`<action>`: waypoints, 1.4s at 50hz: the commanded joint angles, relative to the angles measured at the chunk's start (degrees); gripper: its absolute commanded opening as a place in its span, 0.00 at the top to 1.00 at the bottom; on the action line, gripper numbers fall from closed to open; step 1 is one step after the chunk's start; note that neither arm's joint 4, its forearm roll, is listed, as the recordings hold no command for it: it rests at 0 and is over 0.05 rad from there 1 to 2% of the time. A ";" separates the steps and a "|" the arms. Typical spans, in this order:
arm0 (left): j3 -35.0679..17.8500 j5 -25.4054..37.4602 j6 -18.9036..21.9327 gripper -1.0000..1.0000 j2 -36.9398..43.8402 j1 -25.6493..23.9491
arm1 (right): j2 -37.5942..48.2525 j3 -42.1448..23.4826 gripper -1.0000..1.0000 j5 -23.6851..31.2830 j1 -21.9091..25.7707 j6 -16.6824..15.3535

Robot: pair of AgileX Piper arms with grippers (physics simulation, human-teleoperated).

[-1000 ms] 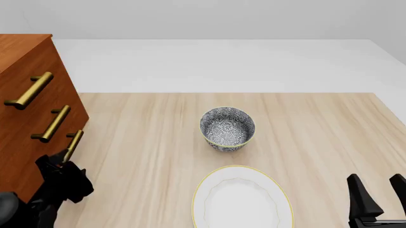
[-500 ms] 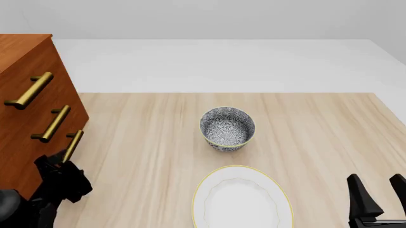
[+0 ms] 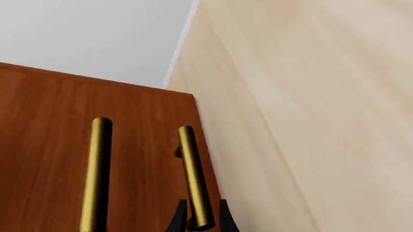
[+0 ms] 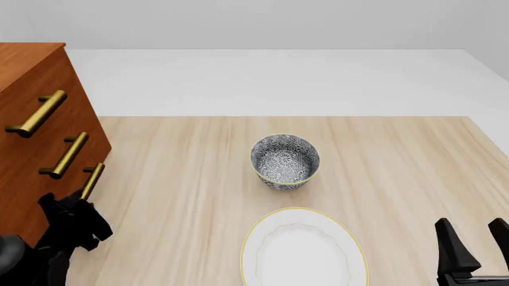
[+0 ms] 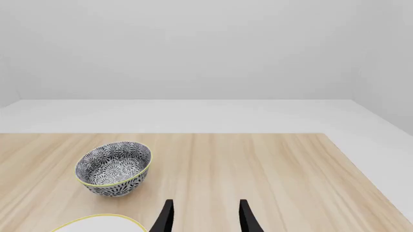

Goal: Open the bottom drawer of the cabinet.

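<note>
The bottom drawer [image 4: 56,196] sits shut, flush in the cabinet [image 4: 32,119] at the counter's [image 4: 382,155] left edge. The left end effector [image 3: 199,218] is clenched on the drawer's brass handle [image 3: 193,176], one finger on each side. Judged progress: grasp made, pull-out not yet done. The right end effector [image 5: 203,217] is released, grasping nothing, near the counter's front right corner. No brands, labels or writing are legible.

The large reddish-brown wooden cabinet [image 4: 32,119] carries brass-gold bar handles. Right of it, the pale wood-grain worktop [image 4: 183,179] holds a small round bowl [image 4: 285,161] patterned in black-and-white florets with a yellow rim, and beside it a round white plate [image 4: 302,253] edged yellow.
</note>
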 commanded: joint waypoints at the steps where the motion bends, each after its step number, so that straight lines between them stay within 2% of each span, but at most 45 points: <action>1: 0.52 0.16 0.61 1.00 2.82 -0.34 | 0.01 0.00 0.00 0.00 -0.01 0.02; 32: 1.73 0.22 3.22 1.00 0.71 -3.41 | 0.00 0.00 0.00 0.00 -0.01 0.01; 70: 3.65 2.86 3.10 1.00 -4.83 -7.72 | 0.00 0.00 0.00 0.00 0.00 0.00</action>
